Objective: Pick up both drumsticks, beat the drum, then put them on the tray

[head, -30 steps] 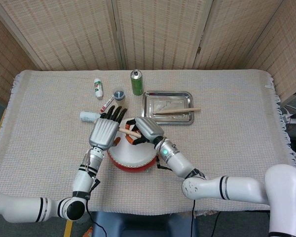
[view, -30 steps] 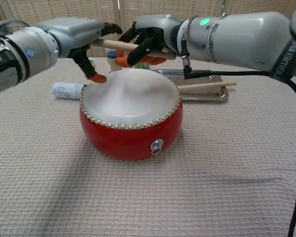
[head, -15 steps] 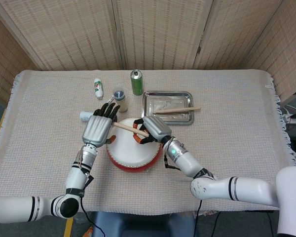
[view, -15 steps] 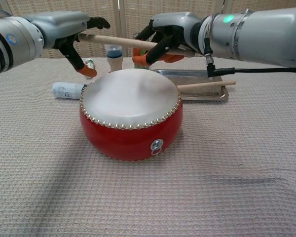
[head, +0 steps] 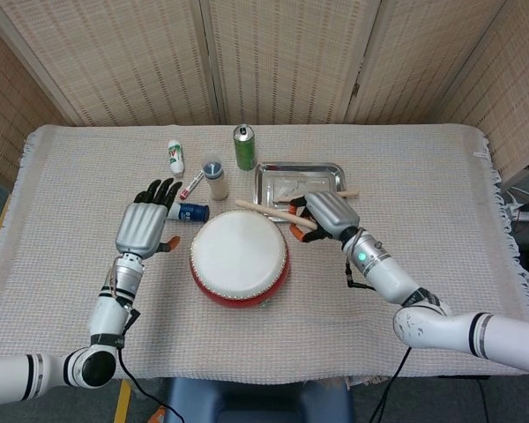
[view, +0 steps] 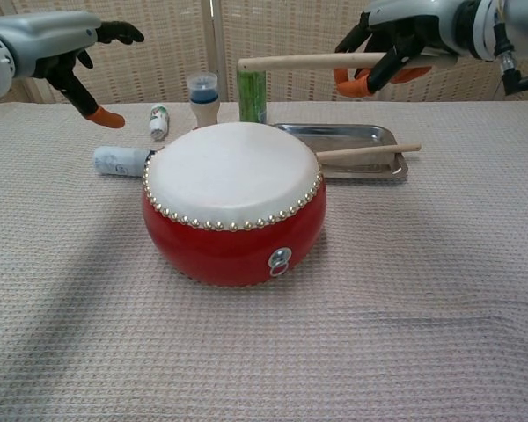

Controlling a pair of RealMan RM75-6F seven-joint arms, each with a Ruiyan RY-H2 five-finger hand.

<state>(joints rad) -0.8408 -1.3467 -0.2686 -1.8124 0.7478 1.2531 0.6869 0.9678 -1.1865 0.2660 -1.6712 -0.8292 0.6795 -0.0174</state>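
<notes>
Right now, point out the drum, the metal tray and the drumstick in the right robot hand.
drum (view: 233,163), chest view, middle of the white skin.
metal tray (head: 263,169), head view, far left rim.
drumstick (view: 290,61), chest view, bare shaft left of the right robot hand.

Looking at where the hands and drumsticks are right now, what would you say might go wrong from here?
1. The right hand holds its drumstick by one end, so the long free end could tip or slip.
2. One drumstick already lies across the tray; setting the second down could knock it off.
3. That free end points toward the green can and could bump it.
</notes>
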